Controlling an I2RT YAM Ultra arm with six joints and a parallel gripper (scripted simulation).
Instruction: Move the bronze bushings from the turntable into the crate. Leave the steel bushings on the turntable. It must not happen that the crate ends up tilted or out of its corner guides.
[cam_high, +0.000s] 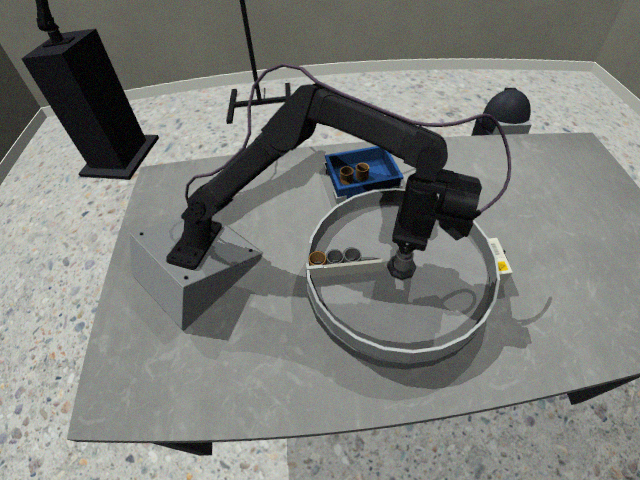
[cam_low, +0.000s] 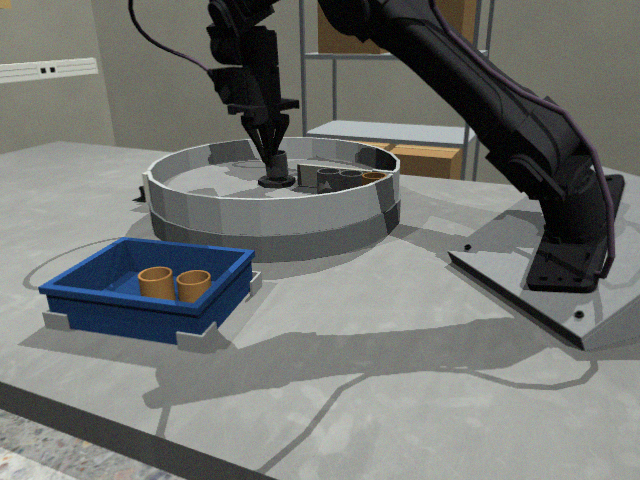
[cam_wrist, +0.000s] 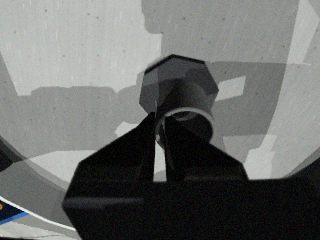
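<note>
My gripper (cam_high: 405, 252) (cam_low: 268, 159) (cam_wrist: 159, 120) points down at the turntable's centre. Its fingers are shut on the thin wall of the grey hollow hub (cam_high: 401, 273) (cam_low: 277, 167) (cam_wrist: 181, 75), seemingly with one finger inside and one outside. A bronze bushing (cam_high: 317, 259) (cam_low: 373, 178) stands on the turntable (cam_high: 392, 328) (cam_low: 227, 217) (cam_wrist: 65, 30) close to its rim. Two steel bushings, one (cam_high: 334, 256) (cam_low: 349, 176) beside it and one (cam_high: 352, 255) (cam_low: 328, 180) nearer the hub, complete the row. The blue crate (cam_high: 386, 166) (cam_low: 113, 299) (cam_wrist: 15, 217) holds two upright bronze bushings (cam_high: 346, 174) (cam_high: 362, 171) (cam_low: 156, 284) (cam_low: 193, 286).
A pale divider (cam_high: 346, 267) (cam_low: 308, 175) runs from the turntable rim towards the hub, beside the bushing row. The turntable's raised wall surrounds it. A label plate (cam_high: 499, 257) sits on the wall's outer side. The arm's wedge base (cam_high: 155, 268) (cam_low: 496, 273) stands on the table.
</note>
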